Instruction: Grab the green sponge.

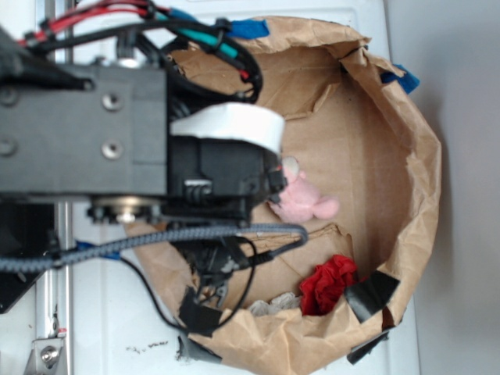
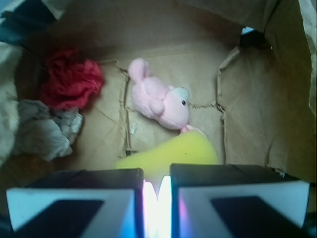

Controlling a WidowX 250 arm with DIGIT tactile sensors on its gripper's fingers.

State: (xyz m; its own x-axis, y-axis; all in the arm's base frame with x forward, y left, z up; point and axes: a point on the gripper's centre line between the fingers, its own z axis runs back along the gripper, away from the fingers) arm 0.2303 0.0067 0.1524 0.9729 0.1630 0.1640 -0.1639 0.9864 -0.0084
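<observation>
The green sponge (image 2: 173, 152) shows as a yellow foam wedge sticking out past my fingertips in the wrist view; its dark scouring side is hidden. My gripper (image 2: 157, 184) is shut on nothing, with the foam beyond the tips of the two black fingers. The sponge lies on the cardboard floor, just in front of the pink plush rabbit (image 2: 161, 101). In the exterior view the arm's black body (image 1: 211, 172) covers both the gripper and the sponge.
A brown paper bag wall (image 1: 422, 156) rings the workspace. Inside lie the pink rabbit (image 1: 305, 201), a red cloth wad (image 1: 328, 283) (image 2: 69, 84) and a crumpled grey cloth (image 1: 275, 305) (image 2: 47, 131). Cables loop beside the arm.
</observation>
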